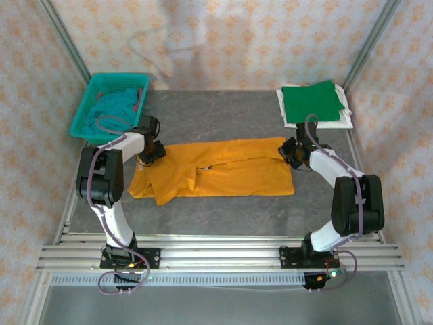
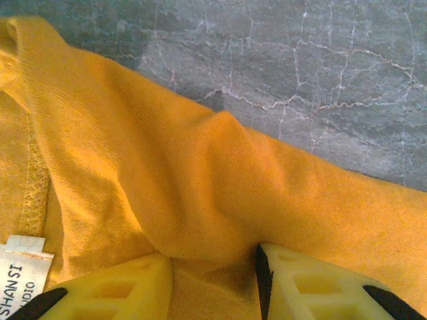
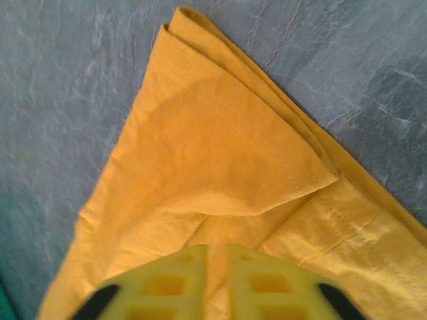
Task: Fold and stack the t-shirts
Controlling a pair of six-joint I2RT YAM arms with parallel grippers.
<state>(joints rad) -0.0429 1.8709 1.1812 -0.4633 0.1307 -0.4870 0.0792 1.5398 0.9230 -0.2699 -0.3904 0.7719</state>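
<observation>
The mustard-orange t-shirt (image 1: 230, 175) lies stretched across the middle of the table, folded lengthwise. My left gripper (image 1: 150, 152) sits at its left end. In the left wrist view the yellow fingers (image 2: 133, 287) of that gripper (image 2: 212, 259) stand part open on the orange cloth (image 2: 200, 167). My right gripper (image 1: 291, 152) is at the shirt's right end. There its jaws (image 3: 217, 252) stand almost together above the doubled hem corner (image 3: 220, 153). A folded green t-shirt (image 1: 311, 100) rests on a white one (image 1: 345, 119) at the back right.
A teal mesh basket (image 1: 82, 116) at the back left holds a crumpled teal t-shirt (image 1: 116, 105). A white neck label (image 2: 20, 273) shows beside my left finger. Grey stone-patterned tabletop (image 1: 223, 118) surrounds the shirt, and papered walls close in the sides and back.
</observation>
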